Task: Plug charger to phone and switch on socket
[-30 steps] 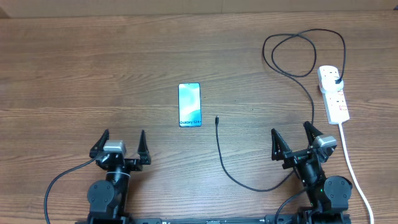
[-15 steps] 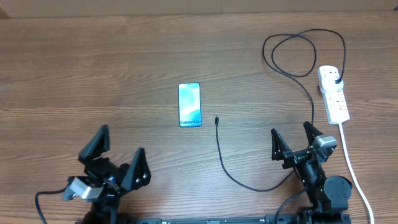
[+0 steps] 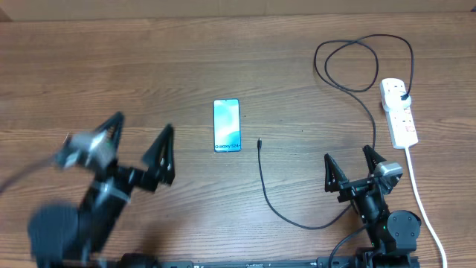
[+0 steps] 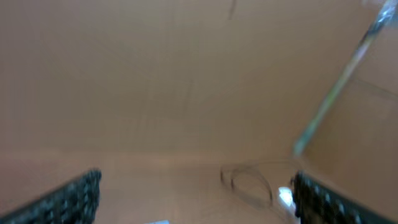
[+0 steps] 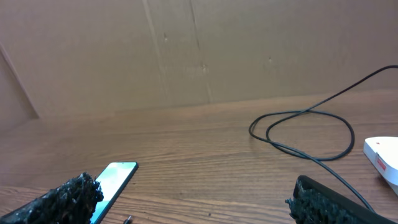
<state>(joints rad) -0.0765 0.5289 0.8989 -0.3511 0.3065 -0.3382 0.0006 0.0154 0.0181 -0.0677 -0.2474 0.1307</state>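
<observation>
The phone (image 3: 227, 125) lies face up mid-table with its screen lit; it also shows in the right wrist view (image 5: 115, 177). The black charger cable (image 3: 277, 205) has its connector tip (image 3: 259, 141) lying right of the phone and apart from it. The cable loops at the back right, and its plug (image 3: 402, 95) sits in the white socket strip (image 3: 399, 113). My left gripper (image 3: 140, 141) is open and empty, raised left of the phone and blurred. My right gripper (image 3: 349, 165) is open and empty, near the front right, beside the cable.
The strip's thick white cord (image 3: 425, 212) runs toward the front right edge. A brown cardboard wall (image 5: 186, 50) stands behind the table. The left wrist view is blurred; it shows the cable loop (image 4: 249, 180) faintly between the fingers (image 4: 74, 196).
My left arm has swung up and forward toward the phone, still open. The right arm, phone, cable and socket strip have not moved.
</observation>
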